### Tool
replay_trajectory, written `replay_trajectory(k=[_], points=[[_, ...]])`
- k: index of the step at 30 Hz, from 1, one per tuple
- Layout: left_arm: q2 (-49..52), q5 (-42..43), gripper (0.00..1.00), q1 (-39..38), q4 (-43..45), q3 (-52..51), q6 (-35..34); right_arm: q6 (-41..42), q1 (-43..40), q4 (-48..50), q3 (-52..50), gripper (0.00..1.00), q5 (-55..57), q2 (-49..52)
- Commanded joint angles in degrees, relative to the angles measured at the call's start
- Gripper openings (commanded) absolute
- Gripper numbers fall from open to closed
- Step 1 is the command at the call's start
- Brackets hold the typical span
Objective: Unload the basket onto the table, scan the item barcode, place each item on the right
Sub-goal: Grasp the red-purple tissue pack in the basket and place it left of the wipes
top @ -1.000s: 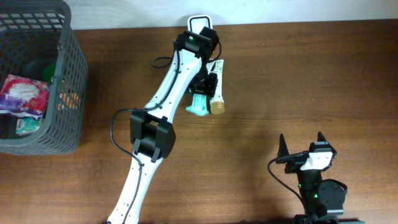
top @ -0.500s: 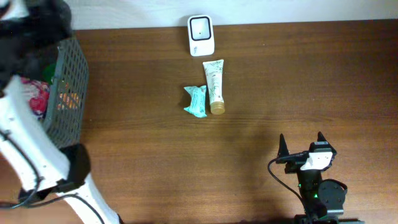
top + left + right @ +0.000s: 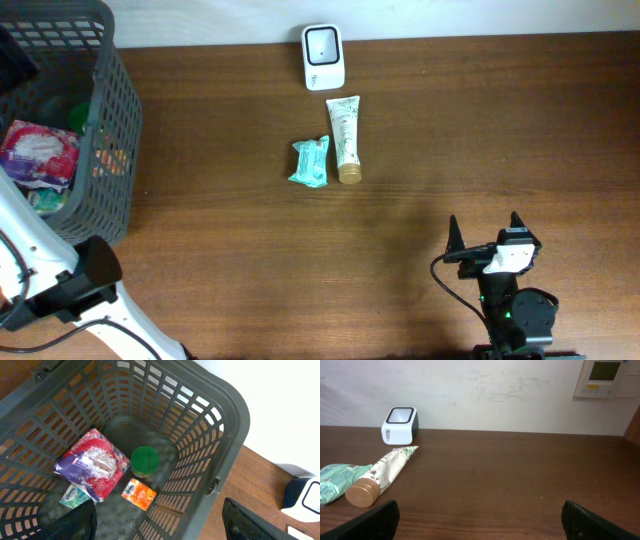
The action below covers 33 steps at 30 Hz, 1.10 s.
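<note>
Overhead: dark wooden table (image 3: pixel 500 120) meets a white wall (image 3: pixel 450 15); left pincer (image 3: pixel 160 506) and right pincer (image 3: pixel 480 505) gape wide (both empty).

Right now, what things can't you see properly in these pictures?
- Barcodes on the tube and the teal packet: too small in the overhead view; none shows in the right wrist view.
- The small green-and-white pack in the basket: left wrist view, partly under the red packet.
- Whatever sits beneath the green lid: left wrist view, hidden by the lid.
- The scanner: left wrist view, cut off by the right edge.
</note>
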Motion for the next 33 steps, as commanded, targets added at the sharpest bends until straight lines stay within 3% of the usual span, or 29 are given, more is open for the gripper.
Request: replay_trajectory(k=[1,23,26,29,31,32,33], points=[[-0.66,-0.66,0.78,0.35,0.57,-0.22,0.31,0.63,0.5,-0.17,-0.44,0.99,0.09,-0.33],[0.2,-0.7,0.79,0.35,3.23,-0.22,-4.85,0.63,0.5,-0.17,-0.44,0.99,0.09,-0.33],[2.97,-3.39,0.79,0.35,4.42,-0.24,-4.85,0.63,0.5,-0.17,-0.44,0.98,0.09,-0.33],[10.19,-11.58,0.78,0.35,3.89,-0.44,-5.57,0.63,0.5,-0.17,-0.44,0.98,0.09,-0.33],[15.52,-13.99,0.77,0.52,2.21,-0.59,-8.02,0.63,0.5,-0.17,-0.44,0.98,0.09,-0.33],[18.8,-20.44,0.77,1.27,-0.55,-0.59,-12.74,0.63,0.5,-0.17,-0.44,0.98,0.09,-0.33],[21.03,-21.2,0.78,2.32,-2.49,-0.59,-16.15,0.63,0.5,-0.17,-0.44,0.98,0.09,-0.33]])
